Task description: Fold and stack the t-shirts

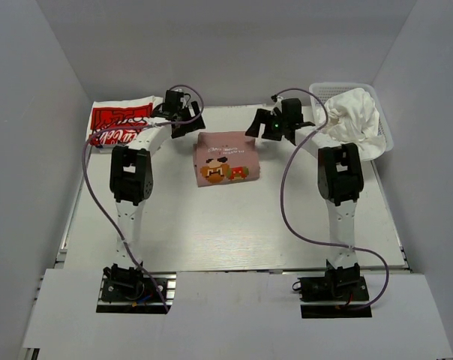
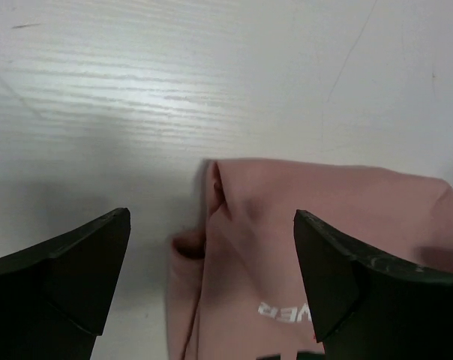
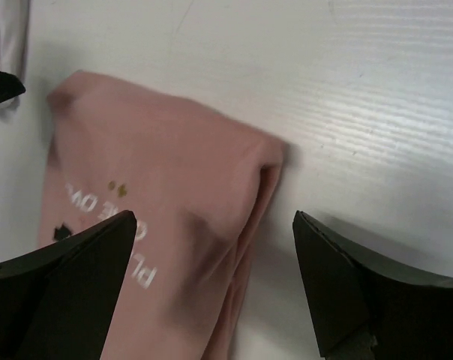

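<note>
- Wide open and empty on both sides: left gripper [image 2: 211, 225] and right gripper [image 3: 214, 221], nothing pinched in either.
- Flat on the bench [image 1: 211, 225], under and between the two grippers: the folded dusty-pink tee [image 1: 226, 156], far left corner below the left gripper, far right corner below the right gripper.
- Probably a stacking step next: come down on both far corners together and pinch through every layer, not just the top one.
- Lift level and at one pace to keep the fold from opening, then carry to the white tee with the red logo [image 1: 120, 124], just left of the left gripper.
- Leave the loose white tees [image 1: 354, 116] in the mesh basket [image 1: 384, 131], right of the right gripper, for later.
- Nearly square packet, long axis slightly left-to-right, from gripper to gripper; print's text line toward the grippers, cartoon faces toward the arm bases.
</note>
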Controlling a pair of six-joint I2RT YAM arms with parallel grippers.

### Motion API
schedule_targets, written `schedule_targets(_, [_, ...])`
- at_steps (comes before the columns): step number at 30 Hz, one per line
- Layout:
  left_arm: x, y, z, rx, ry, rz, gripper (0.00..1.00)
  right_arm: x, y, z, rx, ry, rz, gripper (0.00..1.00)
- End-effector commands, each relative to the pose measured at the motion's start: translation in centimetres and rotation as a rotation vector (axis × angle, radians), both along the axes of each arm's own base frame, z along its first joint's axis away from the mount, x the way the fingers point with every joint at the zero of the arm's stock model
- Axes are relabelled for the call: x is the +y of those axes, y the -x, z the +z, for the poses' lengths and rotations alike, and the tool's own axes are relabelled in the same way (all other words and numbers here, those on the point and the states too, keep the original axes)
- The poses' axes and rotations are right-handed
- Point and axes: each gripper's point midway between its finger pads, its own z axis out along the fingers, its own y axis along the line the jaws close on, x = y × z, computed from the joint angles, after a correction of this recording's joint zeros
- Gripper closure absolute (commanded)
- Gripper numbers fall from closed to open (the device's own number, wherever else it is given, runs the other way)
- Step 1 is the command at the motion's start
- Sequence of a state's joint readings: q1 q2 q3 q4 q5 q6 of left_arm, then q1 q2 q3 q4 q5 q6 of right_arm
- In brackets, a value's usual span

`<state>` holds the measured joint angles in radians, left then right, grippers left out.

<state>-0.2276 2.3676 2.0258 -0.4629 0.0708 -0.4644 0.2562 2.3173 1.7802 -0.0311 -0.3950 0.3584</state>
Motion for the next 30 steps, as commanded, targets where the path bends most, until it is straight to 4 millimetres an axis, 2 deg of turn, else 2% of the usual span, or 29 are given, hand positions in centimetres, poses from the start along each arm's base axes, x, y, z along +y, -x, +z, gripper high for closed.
schedule_targets(1, [1.1,1.8,6.5,-0.071,0.009,0.012,0.00,0.0,2.0,8.8,-0.139,-0.030,0.032,0.09])
schedule_targets(2, [1.2,3.3,4.8,-0.024,0.006,0.003,0.00,-0.1,3.1,7.9,-0.113,-0.024,0.036,0.09])
schedule_targets(4, [0.9,4.4,5.1,-0.031,0.013,-0.044,0.00,-0.2,4.8,8.5,-0.110,-0.028,0.047,0.09])
schedule_targets(5, [0.3,5.9,3.6,0.008,0.006,-0.086,0.00,-0.1,5.5,9.3,-0.118,-0.035,0.058,0.09])
schedule_targets(6, [0.2,6.9,2.3,0.045,0.002,-0.111,0.00,-0.2,7.4,8.1,-0.077,-0.034,0.072,0.09])
schedule_targets(7, [-0.6,7.9,2.0,0.057,0.001,-0.143,0.00,0.2,8.1,7.9,-0.070,-0.038,0.082,0.09])
schedule_targets(8, [-1.1,9.3,0.6,0.084,-0.006,-0.186,0.00,0.2,9.0,9.4,-0.093,-0.047,0.091,0.09])
schedule_targets(9, [-2.0,10.2,0.1,0.103,0.036,-0.227,0.00,-0.1,10.4,7.4,-0.042,-0.035,0.092,0.09])
schedule_targets(11, [-2.2,10.7,-0.7,0.120,0.057,-0.232,0.00,0.1,11.3,9.0,-0.093,-0.050,0.103,0.09])
schedule_targets(13, [-2.2,10.9,-2.5,0.156,0.051,-0.231,0.00,0.1,12.6,8.4,-0.076,-0.052,0.114,0.09])
schedule_targets(14, [-2.2,10.8,-2.9,0.161,0.051,-0.231,0.00,0.1,13.1,9.8,-0.106,-0.065,0.122,0.09])
schedule_targets(17, [-3.3,10.6,-4.3,0.192,0.093,-0.270,0.03,0.4,15.0,9.7,-0.100,-0.082,0.150,0.09])
schedule_targets(18, [-4.1,10.7,-4.7,0.198,0.100,-0.288,0.05,0.3,15.4,10.7,-0.115,-0.092,0.147,0.09])
schedule_targets(19, [-4.4,10.3,-4.7,0.192,0.103,-0.305,0.09,0.1,16.1,9.6,-0.090,-0.089,0.146,0.09])
schedule_targets(20, [-5.1,10.9,-5.8,0.225,0.115,-0.325,0.21,0.2,16.3,9.7,-0.097,-0.093,0.145,0.09])
schedule_targets(23, [-6.4,11.9,-6.6,0.253,0.128,-0.373,0.47,-0.2,16.7,9.7,-0.107,-0.089,0.131,0.09])
schedule_targets(24, [-6.4,11.9,-6.8,0.249,0.129,-0.373,0.64,-0.4,16.8,9.4,-0.094,-0.093,0.127,0.09])
schedule_targets(26, [-6.5,12.2,-7.1,0.259,0.107,-0.366,0.89,-0.2,17.2,9.1,-0.085,-0.102,0.136,0.09])
schedule_targets(27, [-6.4,11.6,-6.7,0.244,0.098,-0.359,1.00,-0.2,17.1,9.1,-0.089,-0.105,0.133,0.09])
schedule_targets(30, [-6.1,10.5,-5.1,0.197,0.062,-0.359,1.00,-0.4,17.6,8.6,-0.070,-0.108,0.132,0.09])
